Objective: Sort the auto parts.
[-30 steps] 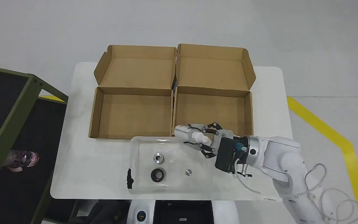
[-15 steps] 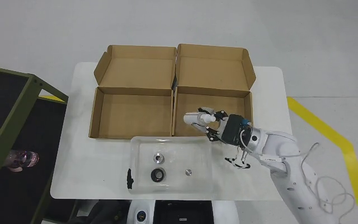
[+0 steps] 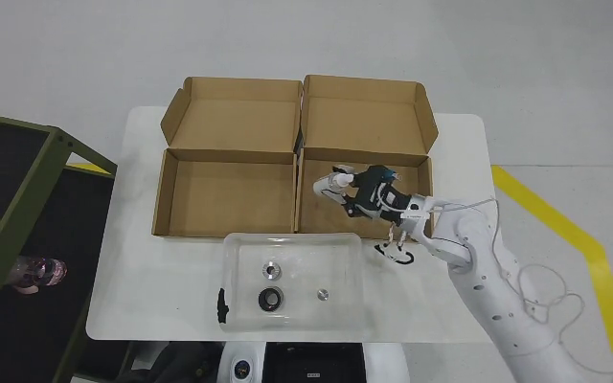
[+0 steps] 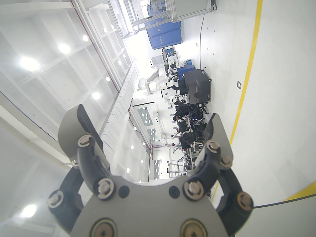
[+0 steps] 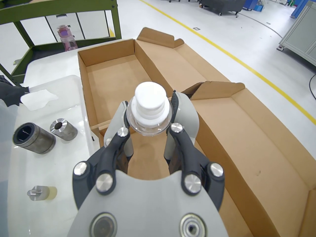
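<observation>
My right gripper [image 5: 149, 122] [image 3: 337, 186] is shut on a white stepped plastic part [image 5: 150, 107] with a clear rim, held above the left end of the right cardboard box [image 3: 402, 196]. The left cardboard box [image 3: 230, 199] stands beside it. In the clear plastic bin [image 3: 239, 251] lie a dark bearing sleeve [image 3: 271, 300] [image 5: 33, 138], a steel cylinder [image 3: 273, 270] [image 5: 63, 128] and a small metal pin [image 3: 324, 295] [image 5: 40, 193]. My left gripper [image 4: 148, 122] is open with nothing between its fingers and faces out into the room.
Both boxes have lids folded back toward the table's far edge [image 3: 306, 113]. A green cart [image 3: 38, 206] stands off the table's left side with a bottle [image 3: 34, 273] on it. A small black object [image 3: 222, 308] sits at the bin's left rim.
The right gripper has carried the white part from above the bin's far right corner away from me, to over the right box's left end.
</observation>
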`<state>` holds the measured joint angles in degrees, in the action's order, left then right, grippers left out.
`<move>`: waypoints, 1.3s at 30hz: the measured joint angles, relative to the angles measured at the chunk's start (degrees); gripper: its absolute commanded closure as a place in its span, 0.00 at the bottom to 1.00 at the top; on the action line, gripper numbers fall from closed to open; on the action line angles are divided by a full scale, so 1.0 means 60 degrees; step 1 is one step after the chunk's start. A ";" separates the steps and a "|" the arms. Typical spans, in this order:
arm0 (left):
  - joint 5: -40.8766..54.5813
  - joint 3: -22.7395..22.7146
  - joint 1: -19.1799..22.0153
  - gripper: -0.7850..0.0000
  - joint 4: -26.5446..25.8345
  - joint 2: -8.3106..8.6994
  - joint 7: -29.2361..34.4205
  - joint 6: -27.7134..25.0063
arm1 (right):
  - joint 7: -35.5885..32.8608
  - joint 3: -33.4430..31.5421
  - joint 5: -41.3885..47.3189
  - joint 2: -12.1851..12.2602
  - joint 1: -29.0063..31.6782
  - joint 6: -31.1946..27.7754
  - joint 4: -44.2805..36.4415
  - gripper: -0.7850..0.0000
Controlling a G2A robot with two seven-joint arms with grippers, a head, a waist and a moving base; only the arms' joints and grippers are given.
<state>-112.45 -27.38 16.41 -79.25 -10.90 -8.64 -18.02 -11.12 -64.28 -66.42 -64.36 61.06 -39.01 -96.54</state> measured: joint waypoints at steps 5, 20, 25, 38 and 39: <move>0.0000 0.0000 0.0000 0.00 0.0000 0.0000 0.0000 0.0000 | -0.0580 0.0448 -0.0073 -0.0111 -0.0635 0.0106 0.0653 1.00; 0.0000 0.0000 0.0000 0.00 0.0000 0.0000 0.0000 0.0000 | -0.1175 0.1614 0.0204 -0.0548 -0.2230 0.0498 0.2611 0.87; 0.0000 0.0000 0.0000 0.00 0.0000 0.0000 0.0000 0.0000 | -0.1231 0.2013 0.0123 -0.0693 -0.2547 0.0513 0.3099 0.70; 0.0000 0.0000 0.0000 0.00 0.0000 0.0000 0.0000 0.0000 | -0.1175 0.2250 0.0166 -0.0868 -0.2873 0.0428 0.3454 0.00; 0.0000 0.0000 0.0000 0.00 0.0000 0.0000 0.0000 0.0000 | -0.1180 0.2177 0.0128 -0.0845 -0.2847 0.0407 0.3341 0.00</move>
<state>-112.45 -27.38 16.41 -79.25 -10.90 -8.64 -18.02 -18.20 -51.21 -65.66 -69.43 43.98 -36.57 -76.50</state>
